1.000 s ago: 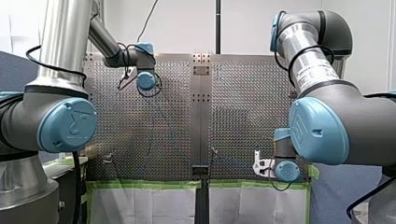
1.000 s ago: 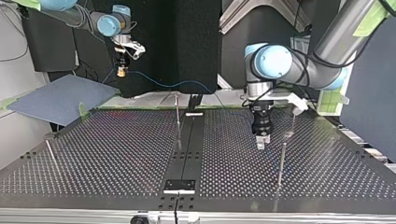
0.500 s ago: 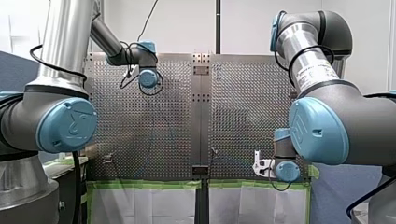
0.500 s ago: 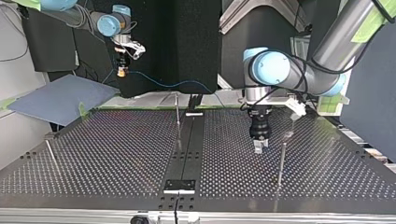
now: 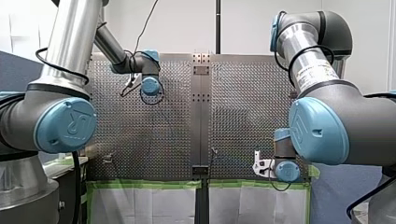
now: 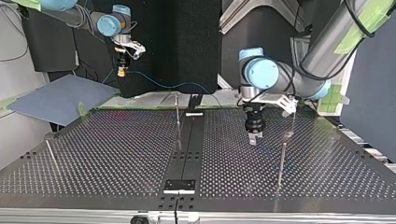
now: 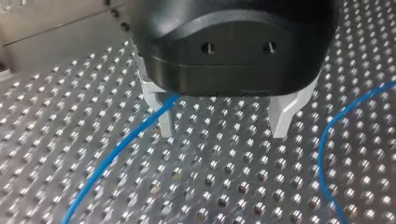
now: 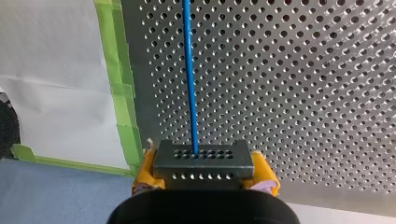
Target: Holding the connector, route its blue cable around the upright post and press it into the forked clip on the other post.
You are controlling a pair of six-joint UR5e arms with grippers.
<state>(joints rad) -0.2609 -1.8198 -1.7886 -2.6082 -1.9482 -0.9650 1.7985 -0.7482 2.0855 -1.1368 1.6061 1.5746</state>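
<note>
In the right wrist view my right gripper [image 8: 204,173] is shut, its yellow pads on the dark connector [image 8: 204,157]. The blue cable [image 8: 189,70] runs straight out from the connector over the perforated plate. The top view shows this gripper [image 6: 121,70] held high, off the table's far left, with the cable [image 6: 163,86] sagging toward the middle. My left gripper [image 6: 252,138] hangs just above the plate with its metal fingers [image 7: 284,116] open and nothing between them. A stretch of cable [image 7: 116,149] crosses beside one finger. An upright post [image 6: 177,116] stands mid-table. I cannot tell which post carries the forked clip.
More thin posts stand at the top view's right [image 6: 281,163] and left [image 6: 50,155]. A dark centre rail [image 6: 187,149] splits the perforated table. Green tape [image 8: 122,93] edges the plate, with white sheet beyond it. A grey-blue pad [image 6: 60,98] lies off the table's far-left corner.
My left arm has carried its open gripper toward the top view's left and a little farther from that camera. My right arm and the connector have stayed still.
</note>
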